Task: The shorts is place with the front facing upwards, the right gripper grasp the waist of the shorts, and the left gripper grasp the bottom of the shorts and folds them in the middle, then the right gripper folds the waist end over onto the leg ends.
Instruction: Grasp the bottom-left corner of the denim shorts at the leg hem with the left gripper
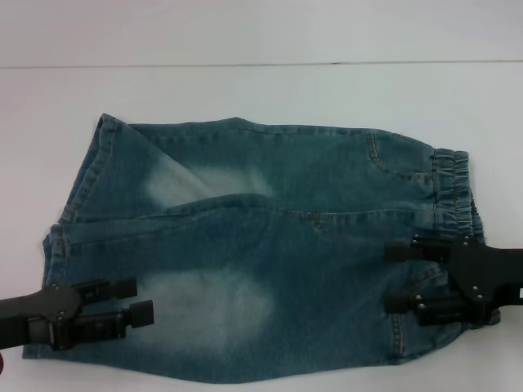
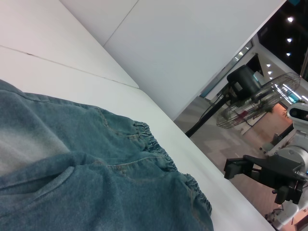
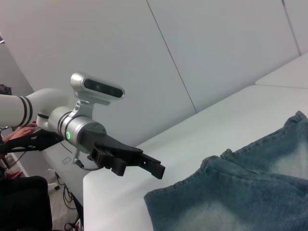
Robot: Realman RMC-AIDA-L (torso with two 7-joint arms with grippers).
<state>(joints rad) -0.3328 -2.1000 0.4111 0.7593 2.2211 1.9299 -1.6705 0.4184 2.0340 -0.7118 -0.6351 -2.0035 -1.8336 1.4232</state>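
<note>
shorts (image 1: pixel 245 253): soft floppy denim, flat on counter (image 1: pixel 261 90)
grab: waist (image 1: pixel 456 192), leg hems (image 1: pixel 61 253)
left claw (image 1: pixel 140 300): fingers apart
right claw (image 1: pixel 392 276): fingers apart

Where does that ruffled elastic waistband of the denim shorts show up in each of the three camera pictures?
Head view: the waistband is at the right end of the shorts, just beyond the right gripper.
Left wrist view: the waistband runs along the far edge of the denim, with the right gripper past it.
Right wrist view: not in it; only the leg ends and the left gripper show.
Shared landmark: the white table.
</note>
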